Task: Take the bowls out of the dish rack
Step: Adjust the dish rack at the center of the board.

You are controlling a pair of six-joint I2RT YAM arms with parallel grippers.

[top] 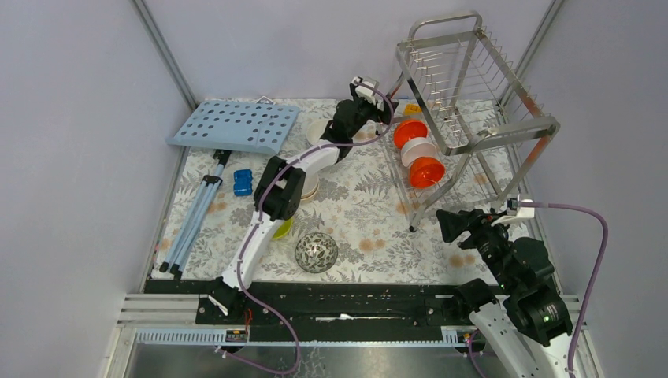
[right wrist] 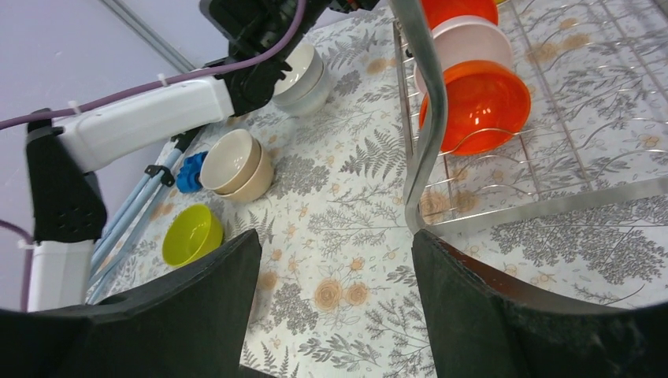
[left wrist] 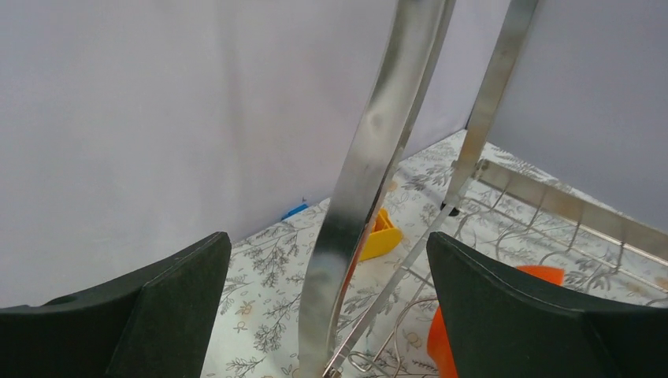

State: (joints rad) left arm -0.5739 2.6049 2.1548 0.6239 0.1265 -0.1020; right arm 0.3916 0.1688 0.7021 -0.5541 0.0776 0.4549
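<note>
The steel wire dish rack (top: 473, 94) stands at the back right. Its lower tier holds an orange bowl (top: 410, 131), a white bowl (top: 417, 151) and a second orange bowl (top: 427, 171), all on edge. My left gripper (top: 384, 106) is open at the rack's back left corner; in the left wrist view the open gripper (left wrist: 327, 240) has a rack post (left wrist: 354, 181) between its fingers, without touching it. My right gripper (top: 447, 223) is open and empty by the rack's front left leg (right wrist: 429, 126). The near orange bowl (right wrist: 476, 94) lies ahead of it.
On the floral cloth lie a speckled bowl (top: 317, 252), a lime-green bowl (right wrist: 191, 234), stacked cream bowls (right wrist: 236, 164) and stacked white bowls (right wrist: 307, 75). A blue block (top: 243, 182), a folded tripod (top: 193, 216) and a light-blue perforated board (top: 236, 124) are at the left. A yellow clip (left wrist: 378, 234) sits by the rack.
</note>
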